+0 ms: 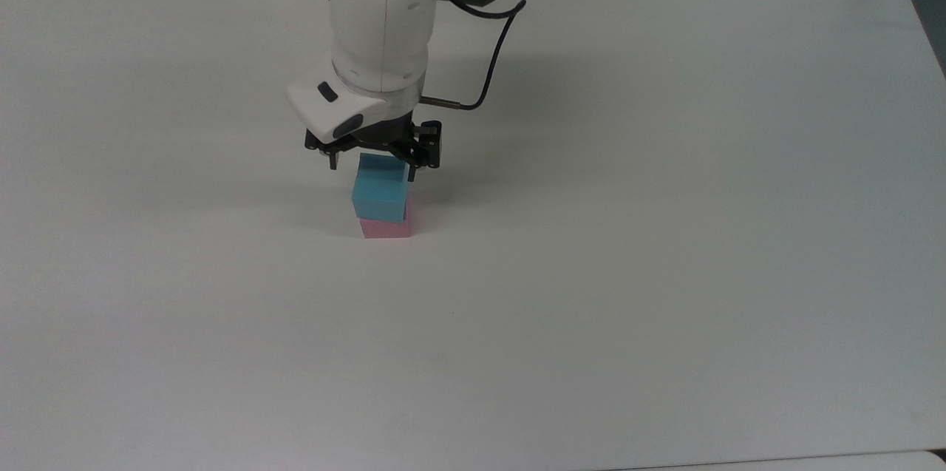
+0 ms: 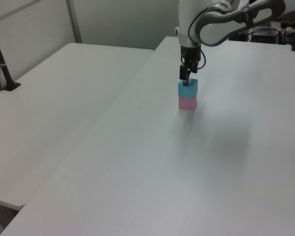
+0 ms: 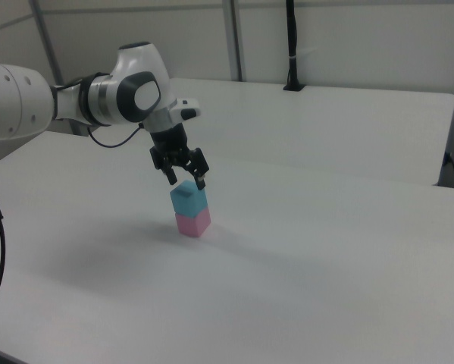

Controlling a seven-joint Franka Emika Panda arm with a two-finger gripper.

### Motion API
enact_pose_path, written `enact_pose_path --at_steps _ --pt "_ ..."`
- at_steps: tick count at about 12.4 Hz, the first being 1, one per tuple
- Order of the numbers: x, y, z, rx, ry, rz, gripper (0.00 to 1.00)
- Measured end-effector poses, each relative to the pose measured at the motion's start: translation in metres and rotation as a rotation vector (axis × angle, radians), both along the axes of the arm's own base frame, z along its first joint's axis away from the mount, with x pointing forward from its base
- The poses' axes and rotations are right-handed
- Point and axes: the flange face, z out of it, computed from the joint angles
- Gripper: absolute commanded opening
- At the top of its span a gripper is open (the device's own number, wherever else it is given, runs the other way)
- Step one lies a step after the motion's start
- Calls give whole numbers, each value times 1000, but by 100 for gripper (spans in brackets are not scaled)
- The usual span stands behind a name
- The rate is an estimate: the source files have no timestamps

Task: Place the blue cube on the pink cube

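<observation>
a wide white bench (image 1: pixel 665 271) is being shown with a small stack of two cubes near its middle. the blue cube (image 1: pixel 380 188) is being carried squarely on top of the pink cube (image 1: pixel 386 228), which is resting on the bench surface; in the top view only a thin pink strip is being left visible beneath the blue one. in the left view the blue cube (image 2: pixel 187 88) is being seen directly above the pink cube (image 2: pixel 187 103), their sides nearly flush. in the right view the blue cube (image 3: pixel 189 200) is likewise being seen seated on the pink cube (image 3: pixel 192 223). a white robot arm (image 1: pixel 380 20) is being held over the stack, with a black cable (image 1: pixel 497 49) looping from its wrist. the gripper (image 1: pixel 375 160) is being held just above the blue cube, its dark fingers (image 3: pixel 200 180) being spread wide, wider than the cube, and gripping nothing; in the right view the gripper (image 3: pixel 186 180) is being seen clear of the cube's top face, with its fingertips apart on either side. a second white table (image 2: pixel 53 108) is being shown beside the bench on the left view's left, and a black post (image 2: pixel 0 59) is standing at its far edge.
</observation>
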Motion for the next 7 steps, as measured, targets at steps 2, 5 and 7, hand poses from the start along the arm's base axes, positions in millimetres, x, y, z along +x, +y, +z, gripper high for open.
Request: enact_pose_path --at_steps 2,5,7 --pt "-3 -15 28 2 -26 -25 100" --pt "-27 -44 92 5 -8 -80 100" --pt "-52 -55 137 11 5 -99 100"
